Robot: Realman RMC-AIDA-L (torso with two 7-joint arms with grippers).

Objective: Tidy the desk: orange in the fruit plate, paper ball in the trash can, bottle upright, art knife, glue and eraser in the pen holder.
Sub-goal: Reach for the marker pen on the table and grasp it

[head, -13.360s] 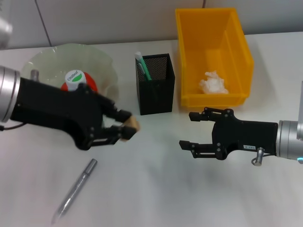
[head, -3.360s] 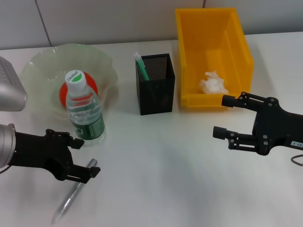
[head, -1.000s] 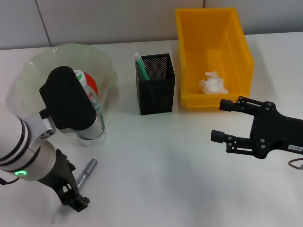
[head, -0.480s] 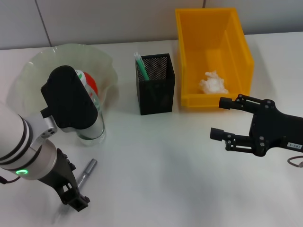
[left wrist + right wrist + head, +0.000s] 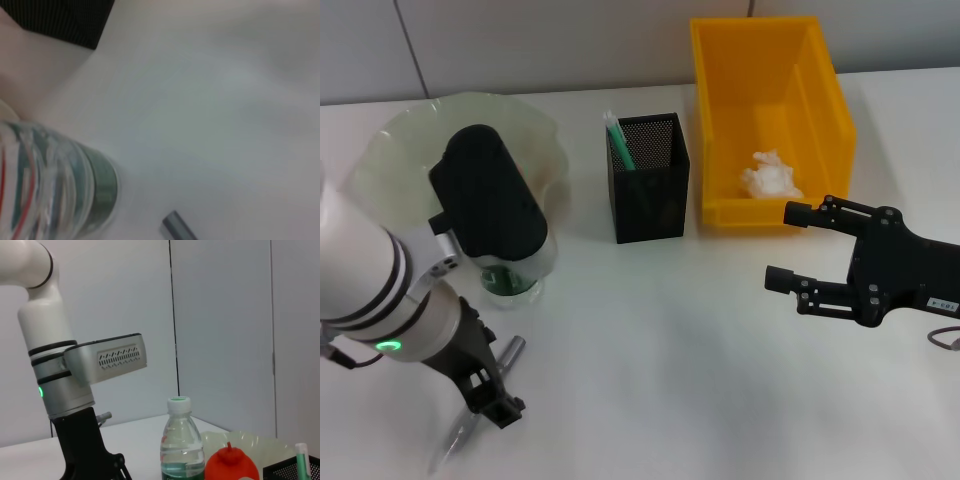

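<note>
White tabletop (image 5: 670, 380), grey wall behind. Paper ball (image 5: 770, 175) held in yellow bin (image 5: 768, 120). Right gripper (image 5: 800, 250) spread wide, empty; left gripper (image 5: 495, 400) also open, empty.

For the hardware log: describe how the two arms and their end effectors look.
The left arm is white with black bands, a lit green ring and a silver vented housing, ending in a black wrist link. The left end effector is black. The right end effector is black too, with two slim bolted fingers, a small white label on its body and a thin cable at its wrist end.
</note>
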